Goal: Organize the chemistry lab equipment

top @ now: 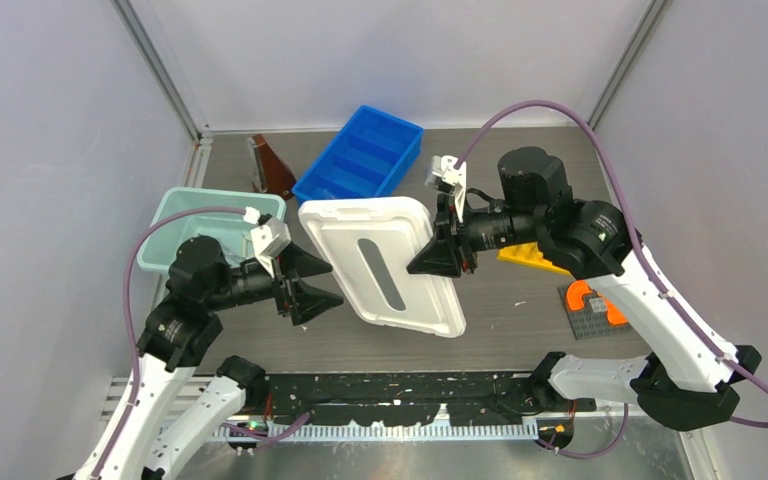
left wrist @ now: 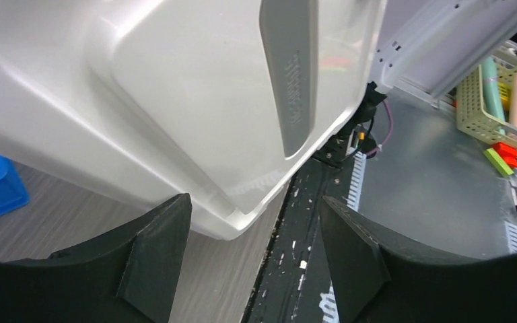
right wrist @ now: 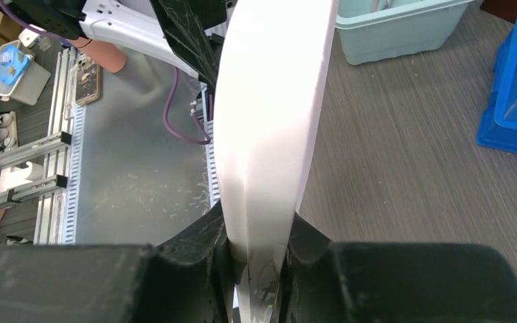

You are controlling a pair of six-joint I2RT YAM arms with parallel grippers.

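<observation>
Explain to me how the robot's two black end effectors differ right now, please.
The left end effector has its jaws wide apart; the right end effector is closed. The left one holds nothing, while the right one pinches the edge of the large white plastic lid. The left one sits by the lid's left edge and the right one at its right edge. Both are black, two-fingered and point toward the lid.

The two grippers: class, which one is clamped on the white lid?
The right gripper: its jaws pinch the white lid by its edge. The left gripper, at the lid's opposite edge, has its jaws spread wide, not clamped.
</observation>
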